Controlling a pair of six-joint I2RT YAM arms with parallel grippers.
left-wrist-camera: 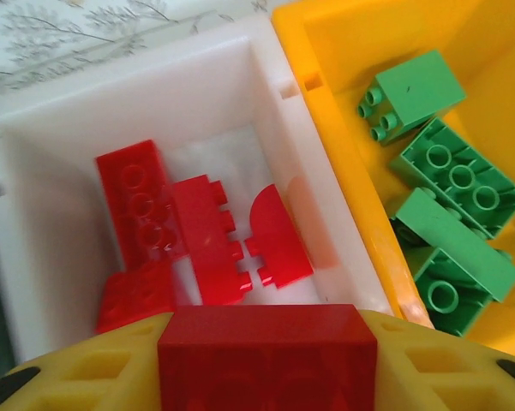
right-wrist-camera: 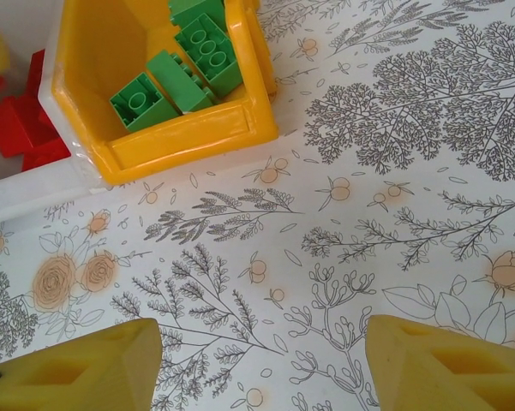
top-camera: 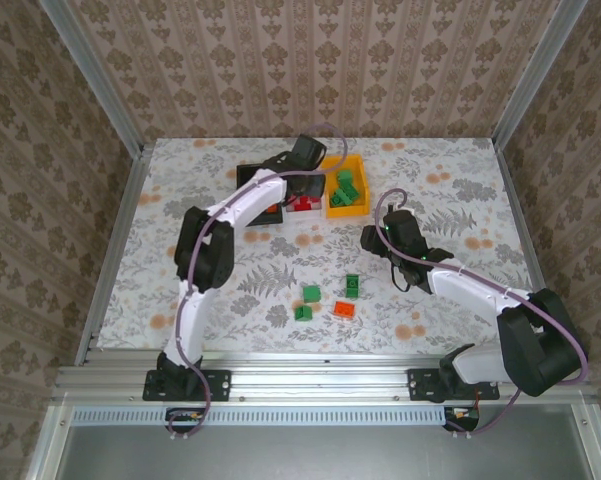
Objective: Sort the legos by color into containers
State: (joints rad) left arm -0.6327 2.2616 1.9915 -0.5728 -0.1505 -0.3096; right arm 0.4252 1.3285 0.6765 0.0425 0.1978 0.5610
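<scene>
**Q:** Where's the brick?
**A:** The red brick [left-wrist-camera: 266,351] is in my left gripper [left-wrist-camera: 266,377], bottom centre of the left wrist frame. It hangs over the white bin [left-wrist-camera: 300,154].

**Q:** What could go wrong?
**A:** My guess is a wrong-colour drop. The yellow bin [left-wrist-camera: 343,51] fills the right of that frame, its wall pressed against the white one. If I let go while drifted right, red lands among the green bricks [left-wrist-camera: 454,175]. There's also bounce: the red pile [left-wrist-camera: 201,240] lies crooked, with a long brick, flat ones and a rounded piece. A hard brick falling on it could hop the rim.

**Q:** How does the brick look?
**A:** Glossy and blocky, with a smooth face to the camera and no studs showing. My fingers hold it by both ends, and the grip is opening.

**Q:** Further out?
**A:** In the top view, lower centre, three loose greens [top-camera: 311,293] and one orange brick [top-camera: 345,309] sit on the table [top-camera: 460,200]. My right gripper [right-wrist-camera: 261,360] is spread with nothing in it, over bare table below the yellow bin's corner. It's near enough that the two arms could clip each other.
</scene>
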